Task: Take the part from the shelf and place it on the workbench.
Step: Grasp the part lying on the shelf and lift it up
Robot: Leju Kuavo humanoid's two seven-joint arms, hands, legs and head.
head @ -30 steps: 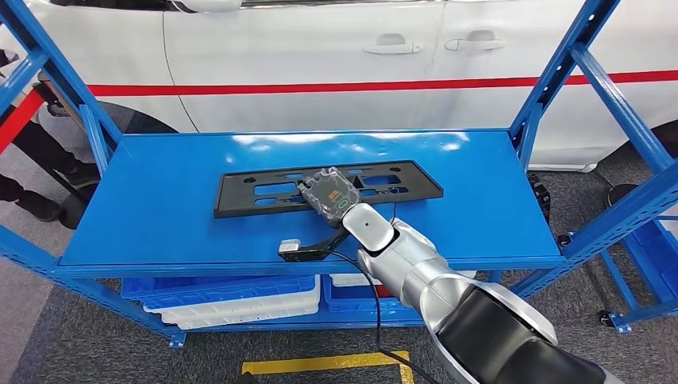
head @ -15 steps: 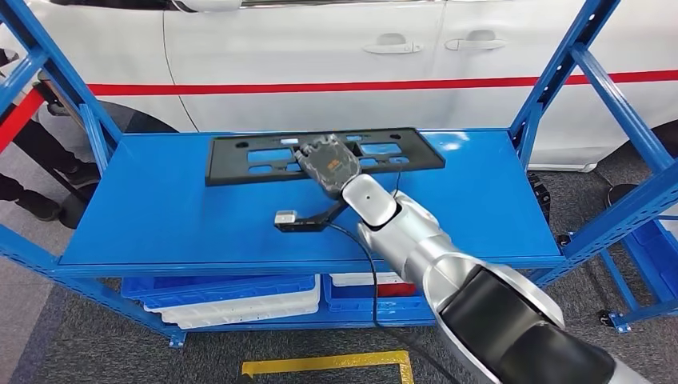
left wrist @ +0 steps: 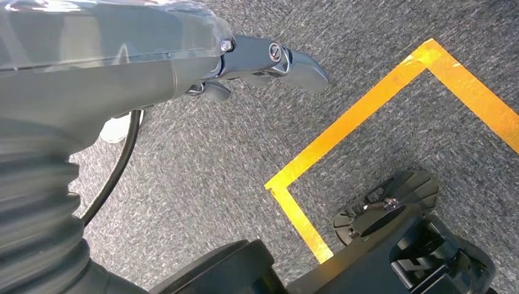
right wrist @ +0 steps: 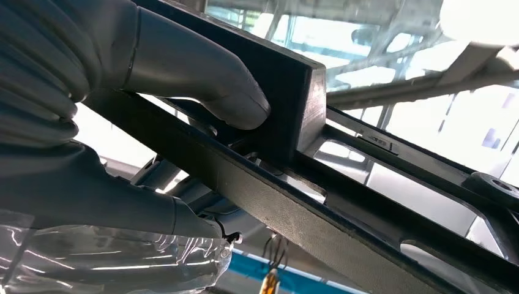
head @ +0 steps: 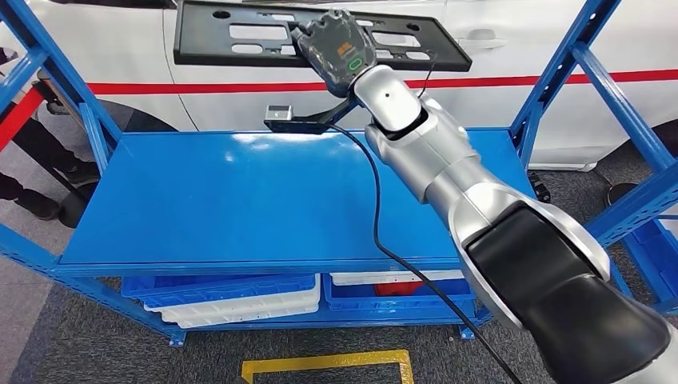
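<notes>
The right robot hand [head: 336, 44] grips the black part [head: 240, 34] near its middle, high above the blue shelf [head: 200, 208], before a white car [head: 264, 96]. The left robot hand [left wrist: 269, 61] hangs over the floor, fingers apart, holding nothing.

Part [head: 240, 36]: long, flat black plastic frame with rectangular cut-outs along its length. It is held in the air well above the blue shelf [head: 240, 200], clear of its surface, lying roughly level with its long axis running across the shelf's width. The right hand [head: 336, 44] grips it near mid-length; in the right wrist view the thumb [right wrist: 202, 92] presses on a raised bar of the frame.
</notes>
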